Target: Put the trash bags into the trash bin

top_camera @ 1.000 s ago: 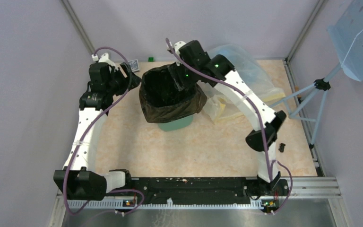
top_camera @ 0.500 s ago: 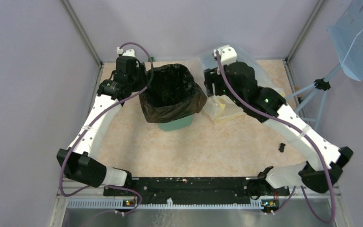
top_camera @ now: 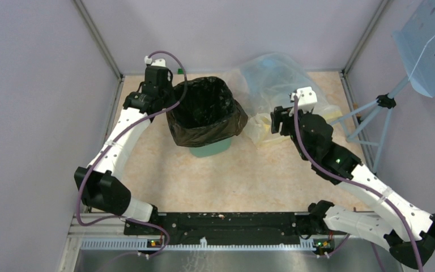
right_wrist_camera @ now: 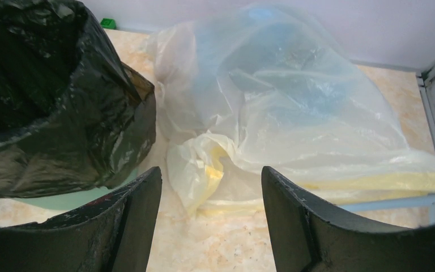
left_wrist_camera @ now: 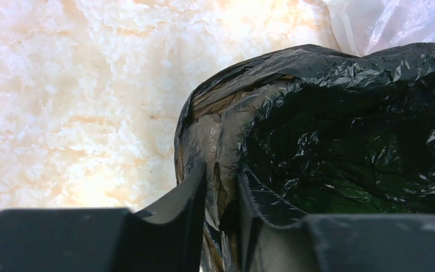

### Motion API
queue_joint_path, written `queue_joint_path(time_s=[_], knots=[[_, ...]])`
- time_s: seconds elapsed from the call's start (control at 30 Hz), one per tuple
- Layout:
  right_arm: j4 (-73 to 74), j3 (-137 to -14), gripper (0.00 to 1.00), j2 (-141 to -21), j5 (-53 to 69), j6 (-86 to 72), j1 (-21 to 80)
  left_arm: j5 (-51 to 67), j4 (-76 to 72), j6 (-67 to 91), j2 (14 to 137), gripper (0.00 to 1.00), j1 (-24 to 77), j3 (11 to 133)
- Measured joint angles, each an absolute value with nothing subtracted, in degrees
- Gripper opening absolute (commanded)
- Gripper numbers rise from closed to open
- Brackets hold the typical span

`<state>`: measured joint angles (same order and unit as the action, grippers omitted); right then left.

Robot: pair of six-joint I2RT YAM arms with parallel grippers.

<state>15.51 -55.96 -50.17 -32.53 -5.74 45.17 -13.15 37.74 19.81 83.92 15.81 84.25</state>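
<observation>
black, glossy and crinkled, the trash bag (top_camera: 207, 113) sat inside the mint-green bin (top_camera: 210, 151), its mouth open and its top folded down over the rim, so only the bin's foot showed below it. seen from above, the bin stood on the marbled worktop (top_camera: 232, 175) toward 11 o'clock of its middle. the left hand (left_wrist_camera: 222, 173) was at the bin's 10 o'clock edge, its fingers (left_wrist_camera: 195, 187) drawn nearly together and clamped on the folded film of the bag at the rim. the right hand (right_wrist_camera: 209, 187) was apart from the bin at its 3 o'clock, its fingers spread wide and gripping nothing. a clear-yellowish plastic bag (right_wrist_camera: 294, 102) lay slumped at the bin's 2 o'clock, close against the black film. a small green block (top_camera: 179, 71) lay at the bin's 11 o'clock by the back wall.
</observation>
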Motion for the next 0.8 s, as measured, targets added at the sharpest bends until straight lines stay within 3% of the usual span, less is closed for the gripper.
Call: queue_joint_path(time_s=[0.17, 0.53, 0.67, 0.8], knots=[[13.17, -47.16, 0.65, -44.91, -33.21, -7.66, 45.17, -13.21, 36.16, 19.92, 86.83, 0.00, 15.81, 84.95], [14.28, -38.76, 0.71, -40.82, -32.88, -12.25, 44.80, -15.90, 35.83, 18.39, 95.22, 0.00, 15.16, 93.51], [13.76, -34.00, 0.75, -38.57, -32.88, -12.71, 43.94, -15.49, 35.62, 17.47, 98.54, 0.34, 14.57, 97.34], [10.07, -28.69, 0.85, -35.51, -32.71, -13.72, 42.92, -13.69, 35.46, 17.15, 100.22, 0.56, 14.26, 100.82]])
